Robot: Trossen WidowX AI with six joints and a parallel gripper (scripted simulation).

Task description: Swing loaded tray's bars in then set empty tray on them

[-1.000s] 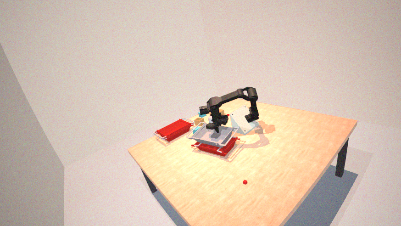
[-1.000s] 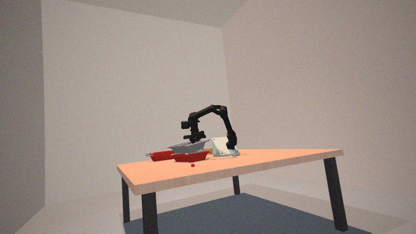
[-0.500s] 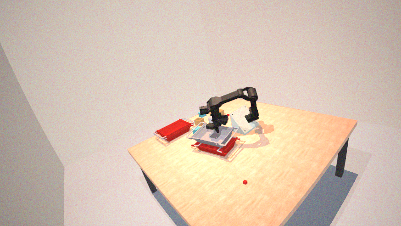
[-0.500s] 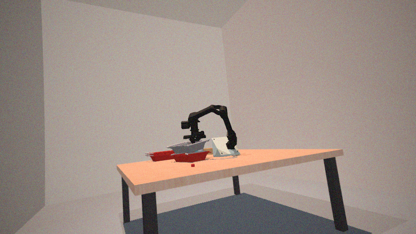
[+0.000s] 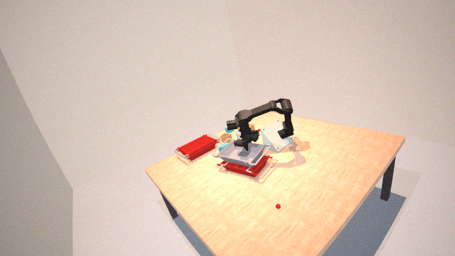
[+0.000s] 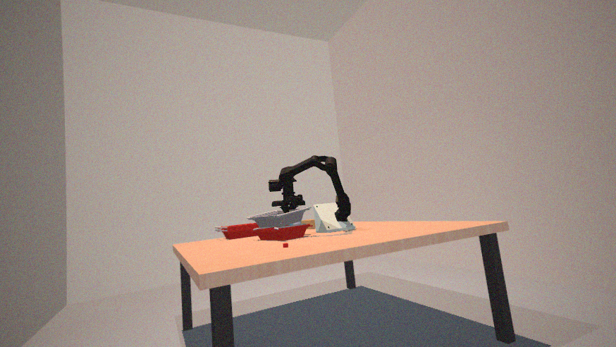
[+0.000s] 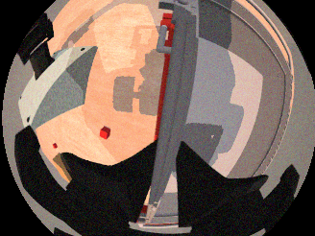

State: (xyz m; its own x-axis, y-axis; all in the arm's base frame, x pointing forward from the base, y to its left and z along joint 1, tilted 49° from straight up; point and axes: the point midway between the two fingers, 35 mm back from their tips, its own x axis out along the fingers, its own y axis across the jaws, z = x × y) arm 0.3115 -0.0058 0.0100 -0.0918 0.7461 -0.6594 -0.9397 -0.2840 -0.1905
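Note:
My gripper (image 5: pixel 247 149) (image 6: pixel 285 210) (image 7: pixel 169 144) points down and is shut on the near side wall of the grey empty tray (image 5: pixel 237 161) (image 6: pixel 280 220) (image 7: pixel 180 86). The grey tray is held over the red loaded tray (image 5: pixel 259 168) (image 6: pixel 282 234) and looks slightly tilted in the exterior view. Its underside is close to the red tray's top; I cannot tell whether it touches the bars. Pale wire bar ends show at the red tray's rim, one of them in the wrist view (image 7: pixel 162 44). The load and the bars' middle parts are hidden under the grey tray.
Another red tray (image 5: pixel 197 146) (image 6: pixel 239 230) with wire bars at its ends stands to the left. Tan boxes (image 5: pixel 225 137) and a cyan block lie behind. The pale wedge (image 5: pixel 272 135) (image 6: pixel 325 218) stands at the arm's base. A red cube (image 5: pixel 277 206) (image 6: pixel 285 245) lies in front.

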